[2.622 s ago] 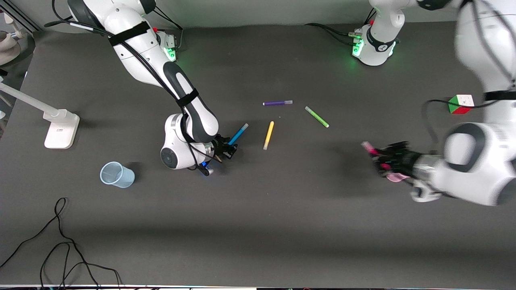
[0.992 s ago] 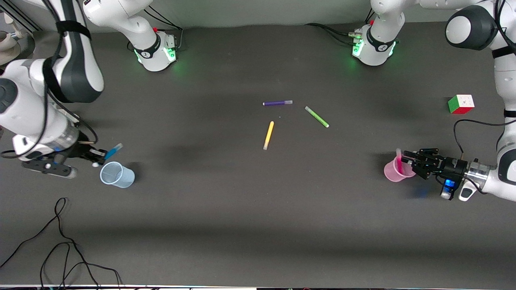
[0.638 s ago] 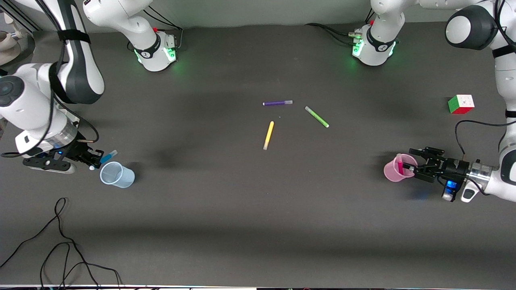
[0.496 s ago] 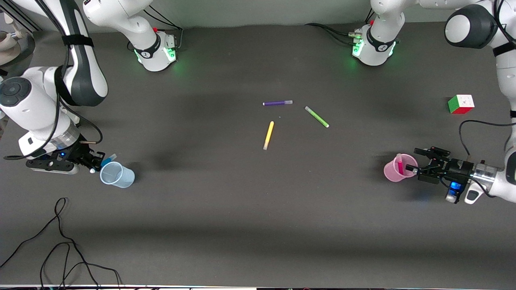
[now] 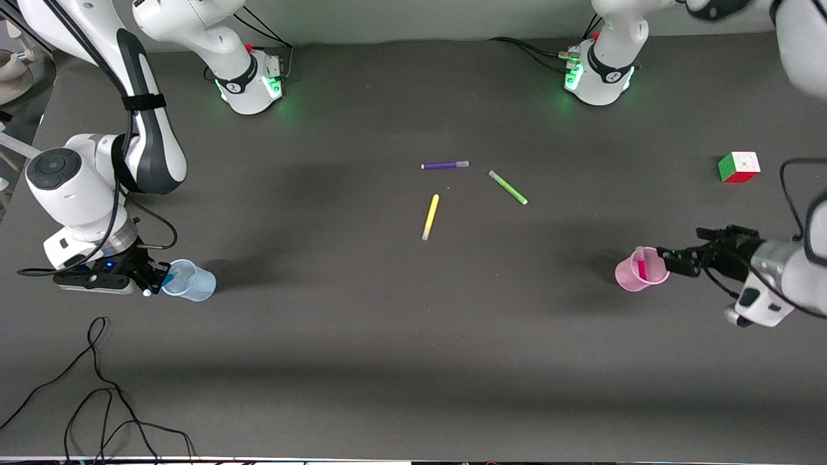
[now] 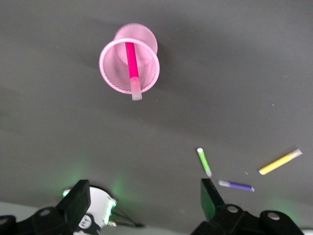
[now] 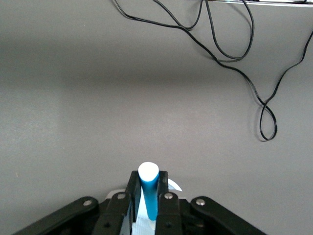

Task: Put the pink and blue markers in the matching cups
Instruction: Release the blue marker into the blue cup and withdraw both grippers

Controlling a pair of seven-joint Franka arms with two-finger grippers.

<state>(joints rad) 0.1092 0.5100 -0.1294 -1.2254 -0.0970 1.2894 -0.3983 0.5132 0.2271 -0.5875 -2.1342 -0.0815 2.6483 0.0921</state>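
The pale blue cup [image 5: 190, 283] stands near the right arm's end of the table. My right gripper [image 5: 157, 278] is right beside its rim, shut on the blue marker [image 7: 149, 193], whose lower end points into the cup [image 7: 146, 220]. The pale pink cup [image 5: 636, 276] stands near the left arm's end, with the pink marker [image 5: 641, 265] leaning inside it. My left gripper [image 5: 675, 261] is open and empty, just clear of the pink cup. In the left wrist view [image 6: 143, 203] the pink cup [image 6: 110, 68] and the pink marker [image 6: 131, 66] lie ahead of the open fingers.
A purple marker [image 5: 444, 165], a green marker [image 5: 508, 187] and a yellow marker [image 5: 430, 217] lie mid-table. A colour cube [image 5: 738, 166] sits near the left arm's end. Black cables [image 5: 97, 387] lie at the front corner near the blue cup.
My right gripper lifted the blue marker and carried it to the rim of the blue cup. My left gripper let go of the pink marker in the pink cup and drew back.
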